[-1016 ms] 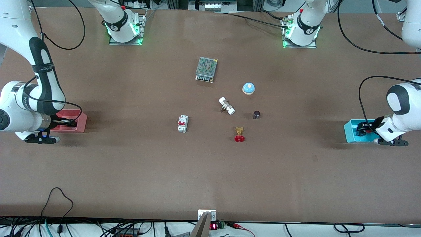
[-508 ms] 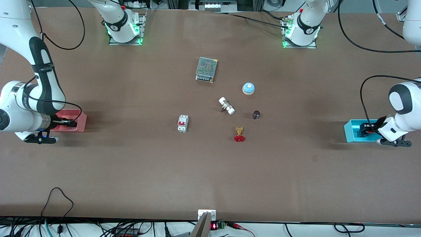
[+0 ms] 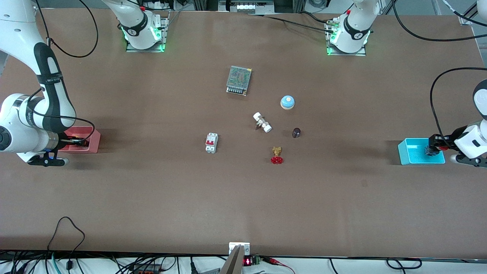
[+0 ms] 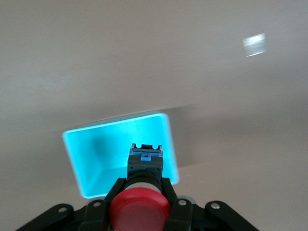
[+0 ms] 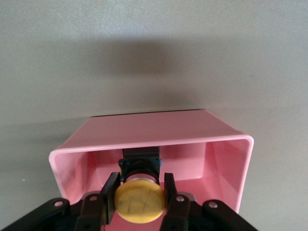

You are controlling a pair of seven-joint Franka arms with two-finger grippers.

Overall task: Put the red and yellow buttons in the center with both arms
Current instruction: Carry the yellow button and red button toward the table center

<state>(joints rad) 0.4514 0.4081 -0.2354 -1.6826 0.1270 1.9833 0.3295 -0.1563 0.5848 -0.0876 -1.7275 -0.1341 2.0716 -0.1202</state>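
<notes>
Brown surface (image 3: 152, 198) with two white arms, one at each end, both engaged. The left end effector (image 3: 433, 146), pinching the red button (image 4: 140, 211) by its black body, has risen since a second ago and now holds it above the blue bin (image 3: 412, 156) at the left arm's end; a moment earlier it was still down inside. The right end effector (image 3: 78, 142) has just pressed together on the yellow button (image 5: 139, 201), which is still low inside the pink bin (image 3: 93, 142) at the right arm's end. Both grasps therefore look secured, and the carry to the center (image 3: 243, 179) seems the remaining work. Count: two bins, two buttons, and six unrelated items mid-surface, namely one power supply (image 3: 239, 80), one blue bell (image 3: 287, 102), one white fitting (image 3: 262, 122), one circuit breaker (image 3: 211, 142), one brass valve (image 3: 277, 155), one dark knob (image 3: 296, 132).
</notes>
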